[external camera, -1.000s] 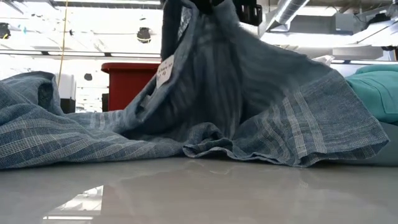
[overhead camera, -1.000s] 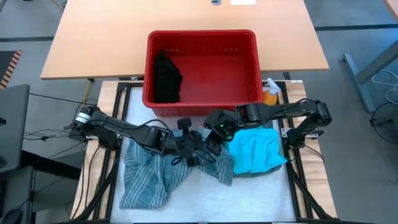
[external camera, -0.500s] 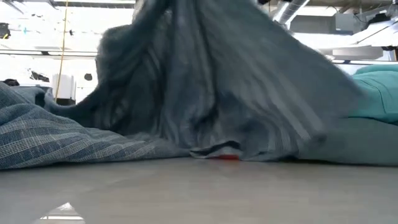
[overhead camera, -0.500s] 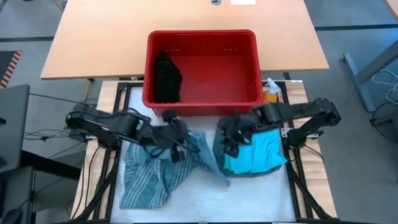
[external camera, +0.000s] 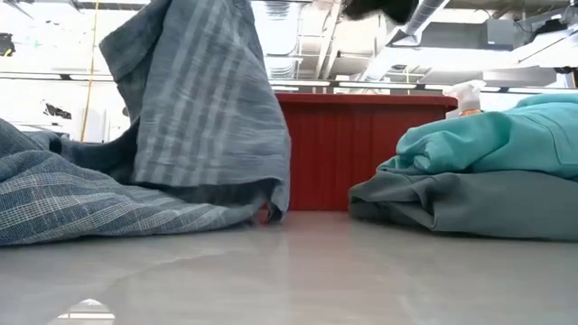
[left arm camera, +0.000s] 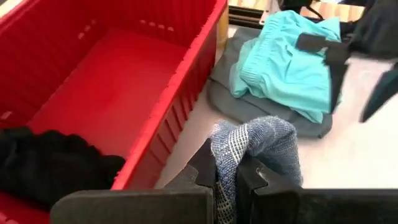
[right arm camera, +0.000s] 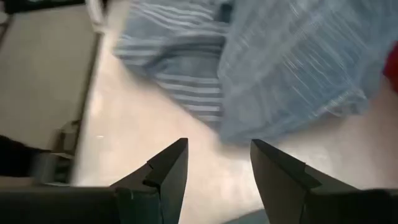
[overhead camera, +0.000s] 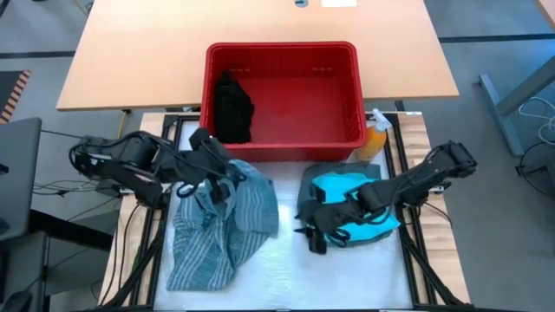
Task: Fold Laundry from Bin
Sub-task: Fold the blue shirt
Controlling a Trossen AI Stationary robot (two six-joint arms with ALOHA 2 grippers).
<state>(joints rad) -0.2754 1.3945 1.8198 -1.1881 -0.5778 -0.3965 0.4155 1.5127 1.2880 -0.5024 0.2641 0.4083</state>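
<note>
We see the blue-grey striped cloth heaped on the white tabletop in front of the red bin, 1 corner lifted and clamped in our left tool. Our right tool hangs with fingers apart and empty beside the teal garment. Held at only 1 corner, the cloth may bunch or slip. A second ago both tools met at its middle; now the right has let go.

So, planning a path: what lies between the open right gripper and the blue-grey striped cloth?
Only bare white table, per the high view, between right gripper and striped cloth.
</note>
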